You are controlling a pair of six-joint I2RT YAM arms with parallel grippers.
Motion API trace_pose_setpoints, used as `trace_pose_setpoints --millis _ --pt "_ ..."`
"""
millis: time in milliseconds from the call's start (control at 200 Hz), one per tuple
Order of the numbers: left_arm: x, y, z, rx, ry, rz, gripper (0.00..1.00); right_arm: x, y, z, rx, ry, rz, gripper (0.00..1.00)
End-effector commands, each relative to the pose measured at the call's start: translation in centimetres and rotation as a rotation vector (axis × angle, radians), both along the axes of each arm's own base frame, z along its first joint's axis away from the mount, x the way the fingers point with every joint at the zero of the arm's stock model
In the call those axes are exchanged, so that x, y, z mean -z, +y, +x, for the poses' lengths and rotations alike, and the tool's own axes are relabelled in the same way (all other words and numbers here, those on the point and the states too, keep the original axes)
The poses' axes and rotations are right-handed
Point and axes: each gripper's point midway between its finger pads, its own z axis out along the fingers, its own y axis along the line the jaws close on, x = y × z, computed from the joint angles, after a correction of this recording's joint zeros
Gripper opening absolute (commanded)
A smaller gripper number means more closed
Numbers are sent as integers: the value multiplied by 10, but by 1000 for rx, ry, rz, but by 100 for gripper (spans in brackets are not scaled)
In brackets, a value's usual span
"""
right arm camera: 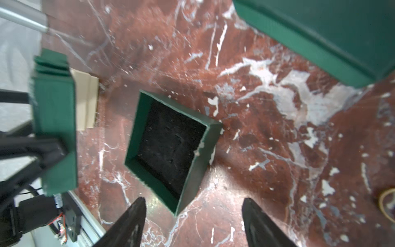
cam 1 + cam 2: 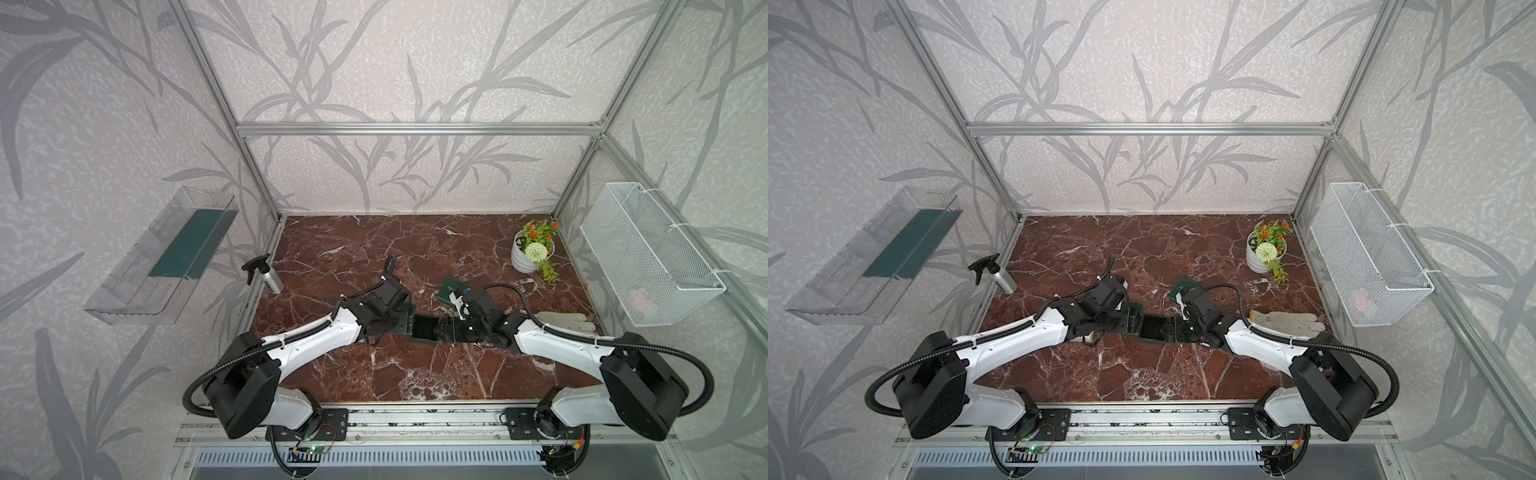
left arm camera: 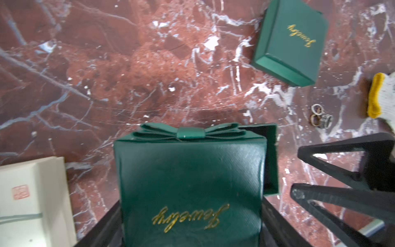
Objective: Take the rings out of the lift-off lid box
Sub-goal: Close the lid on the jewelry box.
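Note:
My left gripper (image 3: 191, 216) is shut on the green lid (image 3: 188, 171), which has a bow and gold "Jewelry" lettering; it holds the lid just left of the box. The lift-off lid box (image 1: 171, 147) stands open on the marble, its black lining bare. In both top views the box (image 2: 424, 328) (image 2: 1154, 327) lies between the two grippers. The rings (image 3: 320, 116), small shiny hoops, lie clustered on the marble near the glove. My right gripper (image 1: 193, 202) hangs open over the box's near corner, nothing between its fingers.
A second closed green box (image 2: 453, 290) sits behind the right wrist. A white glove (image 2: 565, 322) lies to the right, a white box (image 3: 32, 198) under the left arm. Spray bottle (image 2: 266, 274) at left, flower pot (image 2: 530, 255) at back right, wire basket (image 2: 648, 253) on the wall.

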Motion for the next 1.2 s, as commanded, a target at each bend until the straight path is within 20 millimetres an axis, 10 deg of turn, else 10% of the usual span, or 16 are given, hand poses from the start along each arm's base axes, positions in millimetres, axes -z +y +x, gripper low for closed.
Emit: trace_pose_setpoints --millis 0,730,1195 --pt "-2 -10 5 -36 9 5 72 -8 -4 1 20 -22 61 75" --pt "20 -57 0 3 57 94 73 -5 -66 -15 151 -73 23 81" --pt "28 -74 -2 49 46 137 74 -12 -62 -21 108 -104 57 83"
